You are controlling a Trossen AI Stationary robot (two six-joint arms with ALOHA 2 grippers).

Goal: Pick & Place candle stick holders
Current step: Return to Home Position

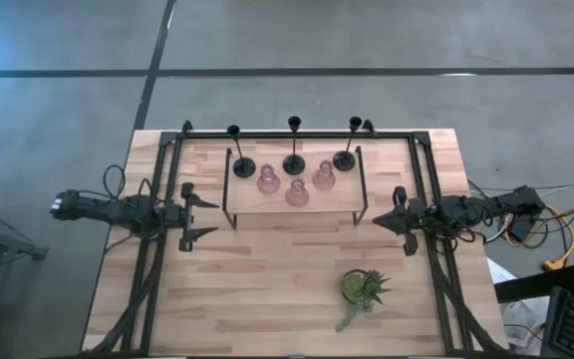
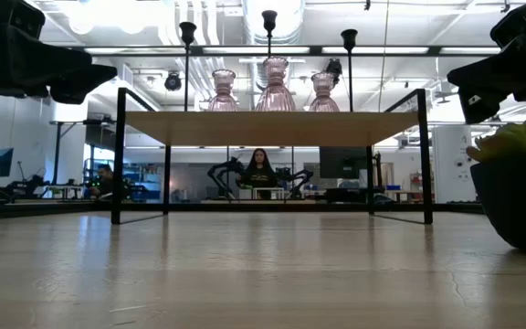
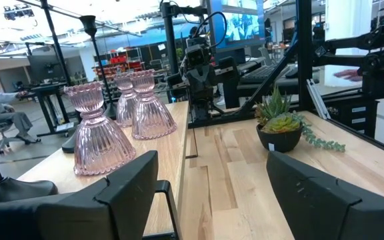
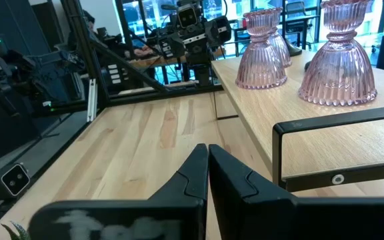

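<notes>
1. The shelf (image 1: 339, 200), a wooden board on a black frame, stands at the middle of the worktop's (image 1: 257, 299) far edge, and all six candle stick holders are on top of it.
2. The left stem (image 1: 244, 167), middle stem (image 1: 294, 165) and right stem (image 1: 344, 160) stand upright in a row along the shelf's far side. This is a sensible spot for tall, tippy pieces, since nothing has to reach over them.
3. The left pink holder (image 1: 267, 180), middle pink holder (image 1: 297, 192) and right pink holder (image 1: 324, 177) stand in front of the stems. They are close together but apart, and the middle one is nearest the shelf's front edge. Their wide skirts sit flat, so they look stable.
4. The left hand (image 1: 204, 218) hangs above the worktop beside the shelf's left end. Its fingers are spread wide with nothing between them.
5. The right hand (image 1: 379, 221) hangs beside the shelf's right end. Its fingers are pressed together and it carries nothing.
6. Both hands point inward at the shelf, level with each other and clear of the frame. I read this as a parked pose rather than a reach.
7. The potted plant (image 1: 364, 289) sits apart near the worktop's front right, untouched; it is not part of the job.
8. With no holder left on the bare worktop, the placing looks finished. What remains seems to be only settling the arms.
</notes>
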